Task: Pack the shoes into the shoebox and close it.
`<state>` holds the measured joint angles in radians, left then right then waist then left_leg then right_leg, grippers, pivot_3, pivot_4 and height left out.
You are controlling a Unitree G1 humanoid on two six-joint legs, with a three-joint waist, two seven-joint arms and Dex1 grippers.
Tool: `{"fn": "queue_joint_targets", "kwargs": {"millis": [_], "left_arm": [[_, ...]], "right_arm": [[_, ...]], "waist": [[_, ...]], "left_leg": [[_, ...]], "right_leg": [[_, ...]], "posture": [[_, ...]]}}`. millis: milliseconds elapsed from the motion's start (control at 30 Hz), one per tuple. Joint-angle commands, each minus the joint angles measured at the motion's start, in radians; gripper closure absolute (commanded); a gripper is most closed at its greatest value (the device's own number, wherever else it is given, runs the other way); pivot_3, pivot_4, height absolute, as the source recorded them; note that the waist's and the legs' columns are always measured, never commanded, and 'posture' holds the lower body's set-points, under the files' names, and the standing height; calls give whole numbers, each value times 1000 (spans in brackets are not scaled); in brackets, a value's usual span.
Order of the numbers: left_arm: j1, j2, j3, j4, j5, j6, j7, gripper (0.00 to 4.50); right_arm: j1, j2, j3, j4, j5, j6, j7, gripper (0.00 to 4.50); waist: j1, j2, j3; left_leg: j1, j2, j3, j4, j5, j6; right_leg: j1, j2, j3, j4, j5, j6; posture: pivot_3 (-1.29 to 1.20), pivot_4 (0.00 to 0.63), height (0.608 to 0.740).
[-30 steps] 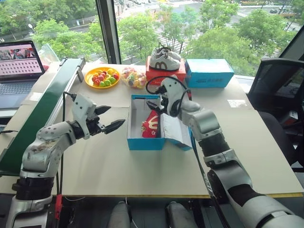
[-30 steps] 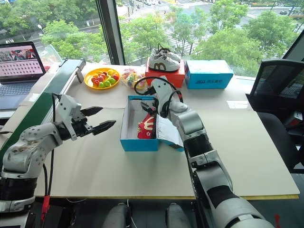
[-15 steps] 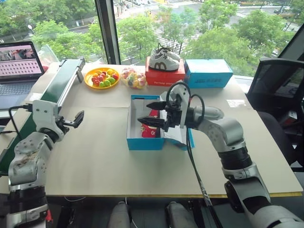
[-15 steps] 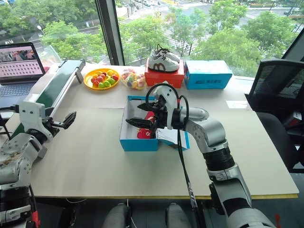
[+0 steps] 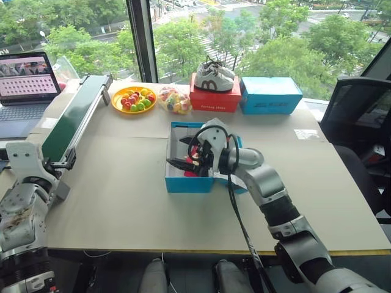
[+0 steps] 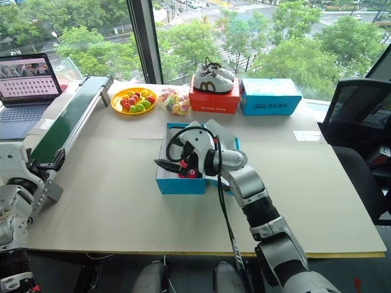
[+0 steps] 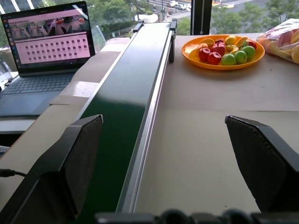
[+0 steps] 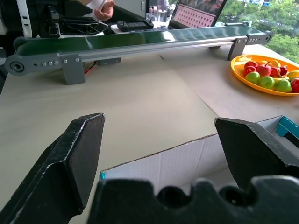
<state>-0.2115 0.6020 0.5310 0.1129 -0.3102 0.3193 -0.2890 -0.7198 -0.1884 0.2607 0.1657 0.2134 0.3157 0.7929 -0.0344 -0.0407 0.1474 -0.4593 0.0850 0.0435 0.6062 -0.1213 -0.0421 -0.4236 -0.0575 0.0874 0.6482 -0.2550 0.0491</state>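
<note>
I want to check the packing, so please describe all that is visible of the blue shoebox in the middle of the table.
The shoebox is bright-blue cardboard, white inside, open on the table, its lid hanging over its right side. Red shoes lie inside. The open right gripper hovers over it; contact cannot be told.

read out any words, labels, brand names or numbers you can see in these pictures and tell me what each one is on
Red shoebox, front face: a line of white lettering, too small to read.
Wider blue box, front face: dark lettering, too blurred to read.
White-and-grey sneakers: a curved side marking, no letters legible.
Laptop screen: rows of small tiles, no text readable.
Open shoebox: no lettering legible.
Nothing can be quoted as it reads.
</note>
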Motion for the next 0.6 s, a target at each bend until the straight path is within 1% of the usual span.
{"fn": "queue_joint_targets", "kwargs": {"millis": [33,200,400,500,600], "left_arm": [[-27,25,-4,15,16,-51,-11,0],[-39,40,-5,66,25,-78,-21,0],[-53,33,-20,89,31,-97,-21,0],[-57,33,-17,101,30,-103,-21,0],[-57,53,-4,157,34,-138,-36,0]], "right_arm": [[-8,4,-16,-36,-2,-22,-4,46],[4,-6,-17,-48,-13,-17,-8,46],[1,-7,-19,-49,-11,-15,-9,46],[1,-2,-18,-52,-1,-8,-1,46],[5,16,-12,-66,14,0,5,46]], "waist": [[-1,0,0],[-2,0,0],[-2,0,0],[-2,0,0],[-3,0,0]], "left_leg": [[0,0,0,0,0,0],[0,0,0,0,0,0],[0,0,0,0,0,0],[0,0,0,0,0,0],[0,0,0,0,0,0]], "right_leg": [[0,0,0,0,0,0],[0,0,0,0,0,0],[0,0,0,0,0,0],[0,0,0,0,0,0],[0,0,0,0,0,0]], "posture": [[0,150,740],[0,150,740],[0,150,740],[0,150,740],[0,150,740]]}}
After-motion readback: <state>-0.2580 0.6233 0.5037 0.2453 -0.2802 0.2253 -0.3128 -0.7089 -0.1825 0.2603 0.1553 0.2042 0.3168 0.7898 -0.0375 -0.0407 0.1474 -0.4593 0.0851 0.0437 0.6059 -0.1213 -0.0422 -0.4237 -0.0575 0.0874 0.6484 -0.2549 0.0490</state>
